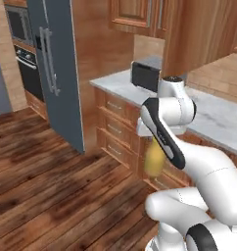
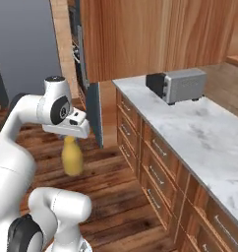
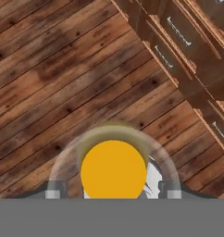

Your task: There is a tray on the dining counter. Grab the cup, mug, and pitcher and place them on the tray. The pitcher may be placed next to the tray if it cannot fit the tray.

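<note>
My gripper [image 2: 69, 140] is shut on the pitcher [image 2: 72, 158], a mustard-yellow jug that hangs upright under the hand, well above the wooden floor. In the left base view the pitcher [image 1: 154, 159] shows partly behind my forearm, with the gripper [image 1: 152, 142] just over it. The hand view looks straight down on the pitcher's round yellow top [image 3: 113, 170], which sits between the two fingertips of the gripper [image 3: 113, 190]. The tray, cup, mug and dining counter are out of view.
A marble counter with wooden drawers [image 2: 190, 133] runs along the right and carries a silver toaster [image 2: 177, 84]. A tall grey fridge [image 1: 57, 63] and a wall oven [image 1: 22, 54] stand to the left. Wooden floor [image 1: 52, 181] lies open in front.
</note>
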